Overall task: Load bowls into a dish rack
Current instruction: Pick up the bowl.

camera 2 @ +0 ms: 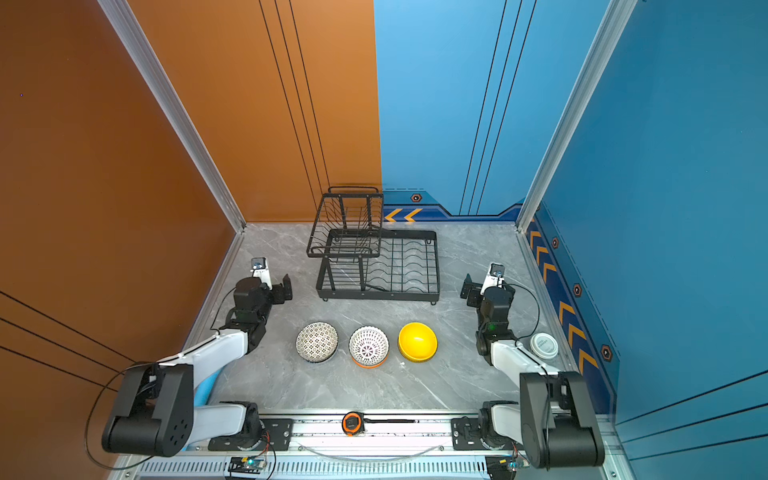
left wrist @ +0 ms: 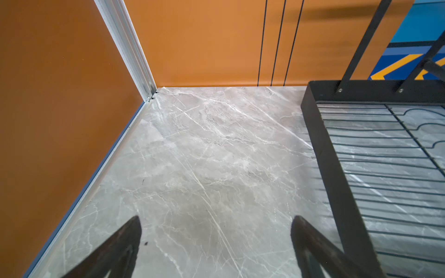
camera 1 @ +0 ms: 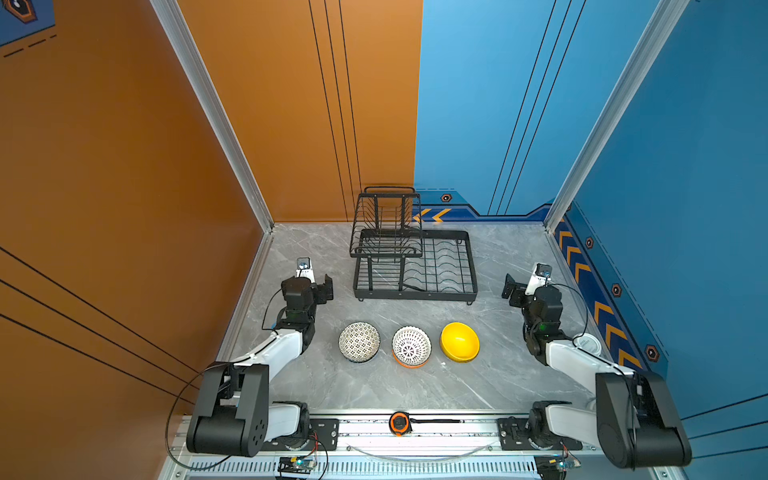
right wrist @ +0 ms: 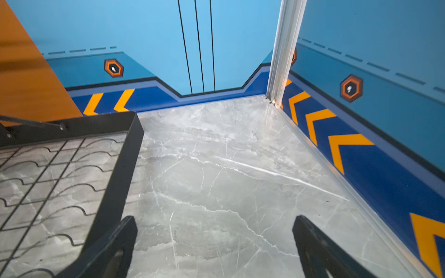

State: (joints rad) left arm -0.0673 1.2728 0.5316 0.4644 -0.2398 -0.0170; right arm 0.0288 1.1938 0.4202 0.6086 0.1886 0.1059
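The black wire dish rack (camera 1: 415, 296) (camera 2: 378, 296) stands at the back middle of the table, its raised basket at the left end, with nothing in it. In front of it sit the bowls in a row: a black-patterned white bowl (camera 1: 359, 341) (camera 2: 316, 341), a lattice-patterned white bowl (camera 1: 411, 345) (camera 2: 368, 345) stacked on an orange bowl (camera 1: 409, 365), and a yellow bowl (camera 1: 459, 341) (camera 2: 417, 340). My left gripper (camera 1: 328, 286) (camera 2: 286, 286) (left wrist: 216, 217) hovers open left of the rack (left wrist: 322, 144). My right gripper (camera 1: 508, 286) (camera 2: 467, 286) (right wrist: 215, 217) hovers open right of the rack (right wrist: 120, 173). Both are empty.
A round white lid (camera 1: 586, 344) (camera 2: 543, 345) lies by the right wall behind the right arm. An orange tape measure (camera 1: 400, 423) (camera 2: 352, 423) sits on the front rail. Orange and blue walls enclose the marble table on three sides.
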